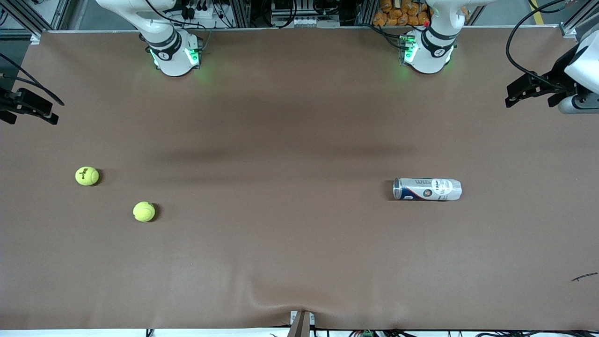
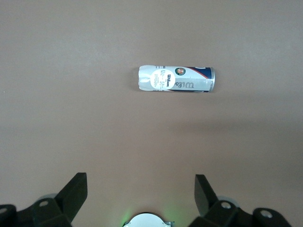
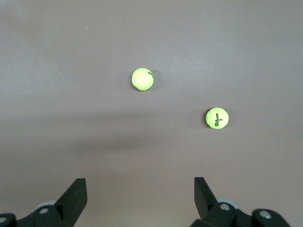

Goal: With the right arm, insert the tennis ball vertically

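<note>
Right pincer (image 3: 139, 201) is hanging wide open and empty, high over the right arm's end of the tabletop (image 1: 290, 140). Two balls are lying below it, apart from each other: one (image 3: 142, 79) plain side up, one (image 3: 217, 118) showing its logo. Left pincer (image 2: 141, 201) is waiting, open too, over the can (image 2: 176, 79), which is lying on its side, so probably needs standing up before a vertical insert.

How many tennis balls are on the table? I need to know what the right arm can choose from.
2. One tennis ball lies near the right arm's end of the table; the other ball lies nearer the front camera and more toward the middle. Whether the can hides more is unclear.
</note>
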### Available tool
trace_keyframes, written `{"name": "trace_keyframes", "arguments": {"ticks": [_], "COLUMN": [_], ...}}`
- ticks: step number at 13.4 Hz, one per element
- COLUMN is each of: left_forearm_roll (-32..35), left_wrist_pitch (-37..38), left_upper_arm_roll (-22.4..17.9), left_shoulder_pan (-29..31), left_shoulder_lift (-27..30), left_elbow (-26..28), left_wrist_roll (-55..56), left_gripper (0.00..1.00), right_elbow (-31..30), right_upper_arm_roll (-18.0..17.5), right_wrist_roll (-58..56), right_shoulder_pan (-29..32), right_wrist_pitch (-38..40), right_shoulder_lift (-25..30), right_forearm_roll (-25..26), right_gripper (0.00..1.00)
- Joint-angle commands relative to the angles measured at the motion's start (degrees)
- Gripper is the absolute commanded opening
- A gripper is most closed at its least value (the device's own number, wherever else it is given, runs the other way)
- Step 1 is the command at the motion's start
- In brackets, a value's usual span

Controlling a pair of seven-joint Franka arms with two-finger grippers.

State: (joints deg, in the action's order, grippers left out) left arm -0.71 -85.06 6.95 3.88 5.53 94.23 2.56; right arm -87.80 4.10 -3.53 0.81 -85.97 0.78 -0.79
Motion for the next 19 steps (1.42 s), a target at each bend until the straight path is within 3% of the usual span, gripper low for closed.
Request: {"name": "trace_keyframes", "arguments": {"ticks": [1,19], "left_forearm_roll": [0.8,2.82], "left_wrist_pitch": [1.21,2.62], "left_upper_arm_roll": [0.09,0.35], "left_shoulder_pan": [0.25,-0.1], "left_shoulder_lift": [-0.35,-0.52], "left_elbow": [-1.51,-1.51], "left_wrist_roll": [-1.06,-0.18], "left_gripper": [1.0,1.0], "right_elbow": [0.44,0.88], "right_upper_arm_roll": [-0.32,-0.32], "right_wrist_roll": [-0.43,0.45], "right_shoulder_pan": [0.16,0.16], "right_wrist_pitch": [0.8,0.89], "right_shoulder_lift": [0.71,0.45], "right_forearm_roll": [0.27,-0.08], "right_gripper": [1.0,1.0]}}
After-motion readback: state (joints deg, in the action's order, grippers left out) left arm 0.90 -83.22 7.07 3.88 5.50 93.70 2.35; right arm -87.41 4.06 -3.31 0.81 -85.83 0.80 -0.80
